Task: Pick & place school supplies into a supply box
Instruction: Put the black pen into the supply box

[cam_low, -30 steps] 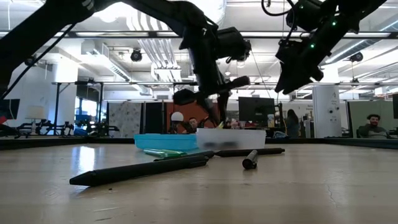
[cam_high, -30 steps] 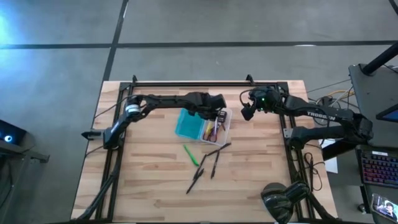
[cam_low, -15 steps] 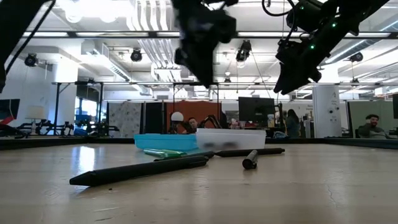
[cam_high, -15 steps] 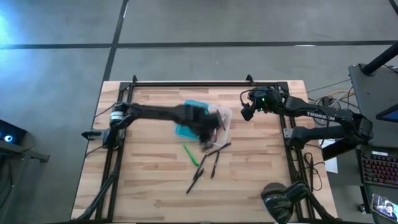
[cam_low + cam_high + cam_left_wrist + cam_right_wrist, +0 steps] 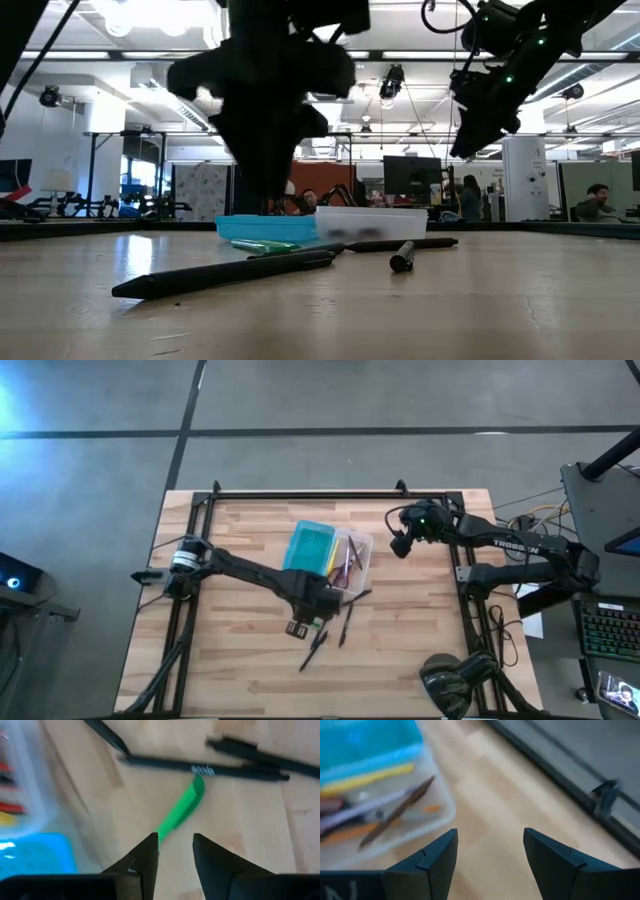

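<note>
Hovering our left gripper [image 5: 175,851], fingers parted and empty, just short of the thin green plastic pen [image 5: 181,811] | light, stiff, slippery: we judge mid-barrel best | right gripper [image 5: 397,544] waits released.

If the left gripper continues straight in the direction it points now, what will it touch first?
Most likely the thin green pen. In the left wrist view, the left gripper is open and the pen's near end lies in line between its fingers, on the wooden table. Two dark pens lie beyond it. The height above the table is unclear.
</note>
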Controlling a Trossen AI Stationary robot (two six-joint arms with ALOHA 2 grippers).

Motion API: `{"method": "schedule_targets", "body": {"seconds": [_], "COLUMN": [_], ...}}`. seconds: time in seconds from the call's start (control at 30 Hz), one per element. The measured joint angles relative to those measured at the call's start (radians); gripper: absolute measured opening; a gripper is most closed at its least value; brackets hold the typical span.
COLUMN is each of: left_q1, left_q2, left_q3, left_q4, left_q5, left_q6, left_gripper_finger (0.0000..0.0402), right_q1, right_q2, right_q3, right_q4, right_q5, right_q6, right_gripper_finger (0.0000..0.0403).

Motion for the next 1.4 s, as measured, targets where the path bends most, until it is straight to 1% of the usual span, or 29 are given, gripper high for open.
{"method": "schedule_targets", "body": {"seconds": [0.13,0.2,0.3,0.37,0.47,0.53,0.57,0.6,0.67,0.73,0.77,0.93,1.1,1.2,1.3,1.4], "left_q1": [-0.003,-0.002,-0.001,-0.002,-0.006,-0.006,-0.006,-0.005,-0.004,-0.003,-0.003,-0.003,-0.003,-0.002,-0.001,-0.001], "left_q2": [0.000,-0.002,-0.009,-0.020,-0.059,-0.095,-0.114,-0.133,-0.171,-0.210,-0.226,-0.280,-0.283,-0.283,-0.283,-0.283], "left_q3": [-0.036,-0.051,-0.078,-0.109,-0.181,-0.233,-0.257,-0.281,-0.323,-0.359,-0.375,-0.434,-0.440,-0.441,-0.445,-0.445], "left_q4": [-0.006,0.003,0.028,0.056,0.074,0.124,0.142,0.159,0.198,0.232,0.242,0.275,0.281,0.284,0.283,0.285], "left_q5": [-0.002,-0.005,-0.011,-0.014,-0.024,-0.034,-0.044,-0.052,-0.080,-0.110,-0.123,-0.135,-0.142,-0.142,-0.143,-0.144], "left_q6": [-0.071,-0.099,-0.104,-0.100,-0.101,-0.104,-0.112,-0.125,-0.138,-0.149,-0.156,-0.182,-0.187,-0.187,-0.187,-0.187], "left_gripper_finger": [0.0106,0.0106,0.0106,0.0106,0.0106,0.0106,0.0106,0.0106,0.0106,0.0106,0.0106,0.0106,0.0106,0.0106,0.0106,0.0106], "right_q1": [0.026,0.055,0.120,0.183,0.302,0.378,0.414,0.442,0.479,0.491,0.491,0.492,0.491,0.491,0.491,0.491], "right_q2": [-0.003,-0.003,-0.003,0.001,0.034,0.070,0.095,0.120,0.168,0.215,0.242,0.394,0.521,0.581,0.634,0.671], "right_q3": [-0.010,-0.025,-0.054,-0.075,-0.109,-0.133,-0.140,-0.142,-0.140,-0.121,-0.108,-0.050,0.035,0.088,0.121,0.147], "right_q4": [-0.048,-0.053,-0.053,-0.050,-0.009,0.041,0.070,0.098,0.143,0.173,0.185,0.193,0.205,0.204,0.183,0.162], "right_q5": [-0.220,-0.302,-0.351,-0.366,-0.372,-0.367,-0.348,-0.308,-0.206,-0.152,-0.154,-0.201,-0.210,-0.223,-0.275,-0.290], "right_q6": [-0.077,-0.138,-0.213,-0.225,-0.215,-0.212,-0.206,-0.192,-0.165,-0.162,-0.169,-0.231,-0.273,-0.308,-0.308,-0.295], "right_gripper_finger": [0.0219,0.0219,0.0219,0.0219,0.0219,0.0219,0.0219,0.0219,0.0219,0.0219,0.0219,0.0219,0.0219,0.0219,0.0217,0.0202]}}
